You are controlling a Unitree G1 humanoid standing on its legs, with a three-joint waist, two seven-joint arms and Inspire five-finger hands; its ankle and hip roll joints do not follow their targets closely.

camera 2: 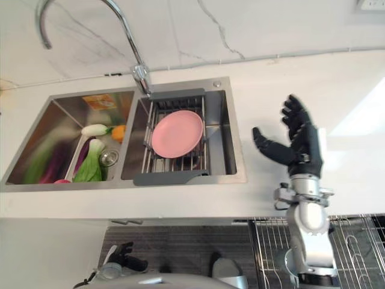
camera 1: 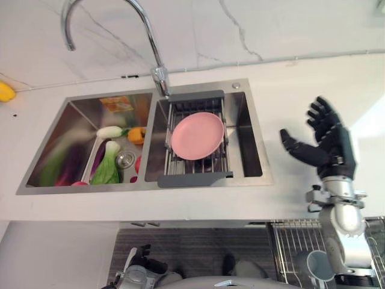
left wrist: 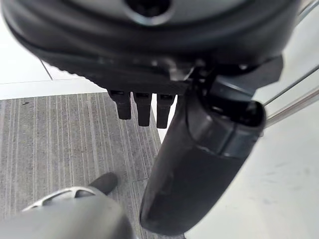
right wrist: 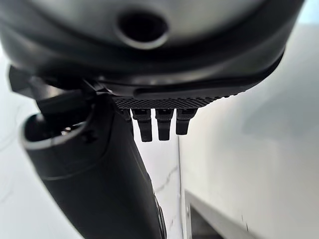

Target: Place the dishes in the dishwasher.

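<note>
A pink plate [camera 1: 197, 135] lies tilted on a dark wire drying rack [camera 1: 194, 177] set across the right basin of a steel double sink [camera 1: 249, 138]. My right hand [camera 1: 325, 141] is raised over the white counter to the right of the sink, apart from the plate, open with fingers spread and nothing in it; its straight fingers [right wrist: 159, 124] show in the right wrist view. My left hand [camera 1: 143, 265] hangs low below the counter's front edge, open and empty, fingers [left wrist: 144, 107] straight.
The left basin holds a bok choy [camera 1: 108, 168], an orange pepper [camera 1: 137, 135] and other vegetables. A tall curved faucet [camera 1: 157, 72] rises behind the sink. A pulled-out dishwasher rack [camera 1: 289, 241] with a grey cup [camera 1: 319, 265] sits below the counter's right.
</note>
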